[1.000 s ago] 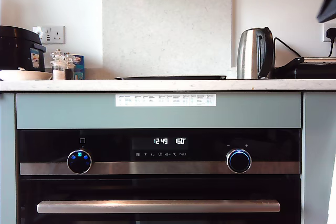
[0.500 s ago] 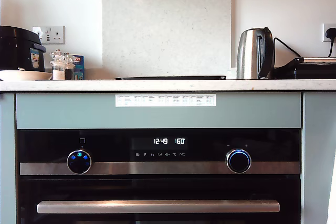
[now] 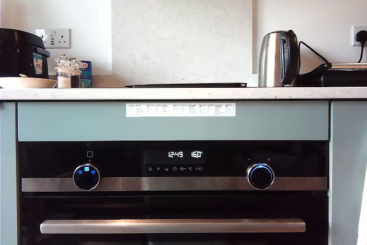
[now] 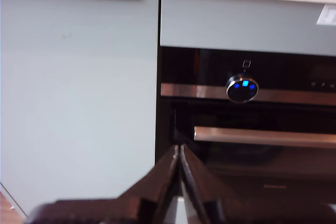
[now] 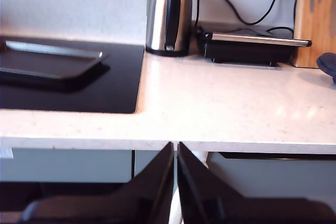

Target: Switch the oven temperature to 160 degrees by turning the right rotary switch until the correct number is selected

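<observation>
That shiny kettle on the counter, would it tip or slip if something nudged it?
The kettle is tall and narrow, so a high push might tip it. Its polished steel probably makes it slippery. The cord trailing close behind it could perhaps snag.

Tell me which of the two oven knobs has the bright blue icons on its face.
The knob at the exterior view's left, under the small square mark. The right rotary switch, under the minus and plus marks, has a plain dark face with only a blue ring.
</observation>
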